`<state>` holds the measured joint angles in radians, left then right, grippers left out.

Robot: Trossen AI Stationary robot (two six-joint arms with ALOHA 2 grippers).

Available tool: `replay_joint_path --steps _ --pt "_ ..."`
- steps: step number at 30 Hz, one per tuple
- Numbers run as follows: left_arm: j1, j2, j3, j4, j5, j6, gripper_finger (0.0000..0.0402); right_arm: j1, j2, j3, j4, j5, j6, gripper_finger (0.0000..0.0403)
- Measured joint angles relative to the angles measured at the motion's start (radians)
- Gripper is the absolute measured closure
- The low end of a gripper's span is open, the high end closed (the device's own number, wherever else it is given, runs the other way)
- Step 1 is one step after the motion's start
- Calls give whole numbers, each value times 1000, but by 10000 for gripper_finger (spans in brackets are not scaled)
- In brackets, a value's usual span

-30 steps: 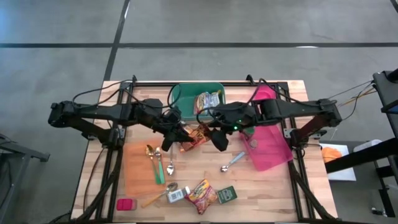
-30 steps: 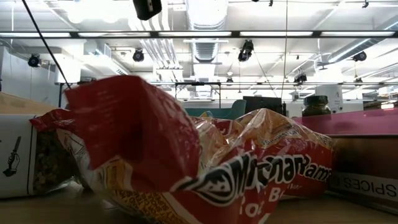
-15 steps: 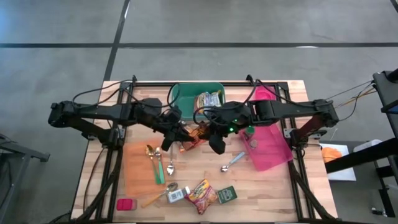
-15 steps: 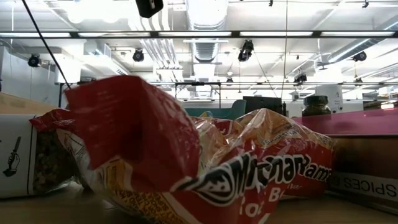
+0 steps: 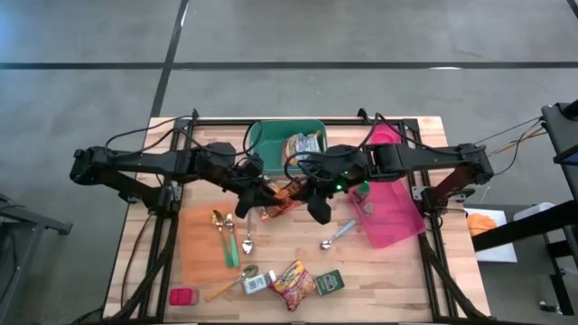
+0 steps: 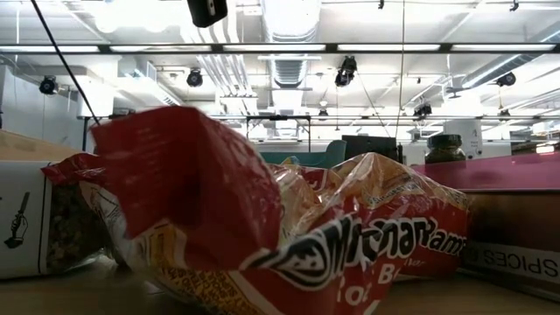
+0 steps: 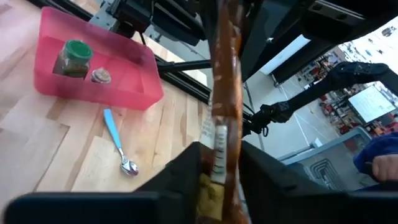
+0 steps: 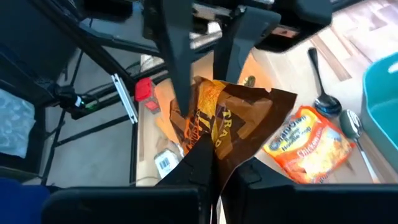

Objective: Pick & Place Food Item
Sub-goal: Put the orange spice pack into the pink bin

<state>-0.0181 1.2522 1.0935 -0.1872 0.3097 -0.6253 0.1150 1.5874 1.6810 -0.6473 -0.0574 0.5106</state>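
A brown and orange food packet (image 5: 284, 196) hangs above the table's middle, between my two grippers. My right gripper (image 5: 300, 192) comes from the right and is shut on the packet's (image 8: 239, 115) near end. My left gripper (image 5: 268, 193) comes from the left. In the left wrist view the packet (image 7: 224, 93) stands edge-on between the slightly parted fingers of my left gripper (image 7: 221, 167). My right gripper pinches a corner of the packet (image 8: 217, 144) between its two fingers, slanting down from the table's right. The packet is lifted clear of the table and reaches from the fingers toward the left gripper. My left gripper has the packet's other end (image 7: 217, 152) between its fingers; whether they touch it I cannot tell.
A green bin (image 5: 257, 135) holding another packet stands at the far middle, a pink tray (image 5: 397, 230) with a jar at the right. Spoons lie on an orange mat (image 5: 194, 257) and by the tray. A red noodle packet (image 6: 262, 236) and small boxes lie near the front edge.
My right gripper has turned a little at the packet while moving slightly toward the front. The packet has stayed aloft between the two grippers.
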Motion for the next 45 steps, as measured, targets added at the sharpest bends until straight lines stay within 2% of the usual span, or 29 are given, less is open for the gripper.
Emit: replay_joint_path --steps 4,9,15,25,30,36,45 --pt "0 0 0 1 1 -4 232 0 -4 0 -47 6 2 394" --pt "4 -4 0 1 -3 -44 170 -2 -14 0 -148 69 2 395" --pt "18 -14 0 0 -2 -113 129 -16 -50 0 -363 198 39 395" --pt "20 -54 0 -16 -5 -113 124 -18 -156 0 -760 398 240 395" --pt "20 -60 0 -40 -12 -113 124 -32 -189 -1 -932 430 340 395" --pt "20 -60 0 -53 -14 -117 124 -79 -231 -68 -921 427 355 395" --pt "20 -133 0 -92 -26 -132 124 -169 -303 -317 -925 359 383 395"
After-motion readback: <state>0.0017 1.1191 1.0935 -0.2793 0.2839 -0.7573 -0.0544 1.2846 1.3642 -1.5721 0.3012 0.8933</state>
